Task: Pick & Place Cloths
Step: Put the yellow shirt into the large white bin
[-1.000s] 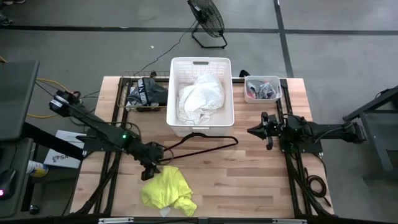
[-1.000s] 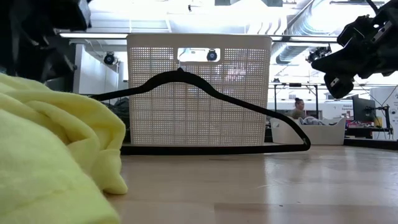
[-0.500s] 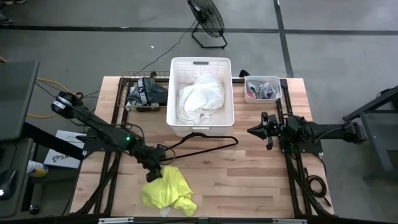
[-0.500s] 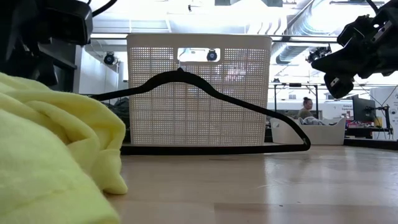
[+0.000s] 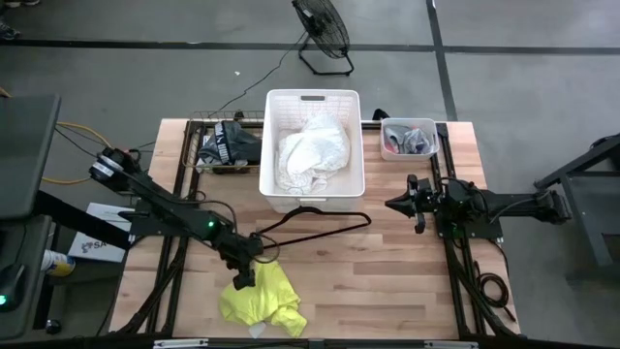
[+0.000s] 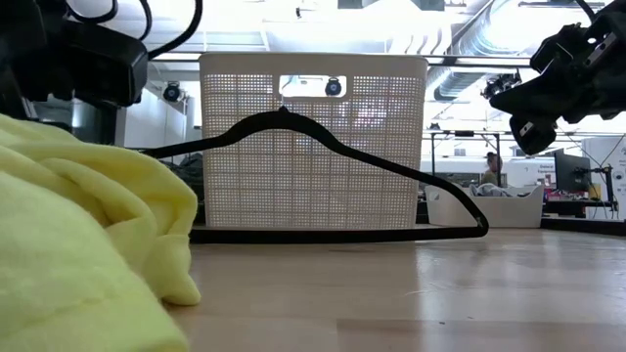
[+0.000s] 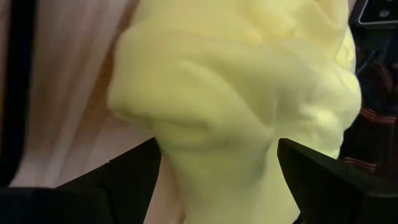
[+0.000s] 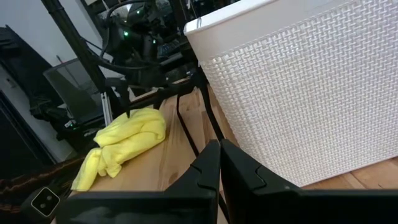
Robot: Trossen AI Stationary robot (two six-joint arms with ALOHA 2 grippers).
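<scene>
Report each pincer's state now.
Left pincer: open, fingers straddling the yellow cloth, not yet closed on it.
Right pincer: shut, empty, beside the white basket.

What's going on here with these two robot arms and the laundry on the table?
The left gripper is open and reaching down onto the crumpled yellow garment at the table's front edge, its fingers on either side of the fabric but not closed on it. The right gripper waits, shut, beside the white basket, which holds a white garment. A black hanger lies on the table in front of the basket.
</scene>
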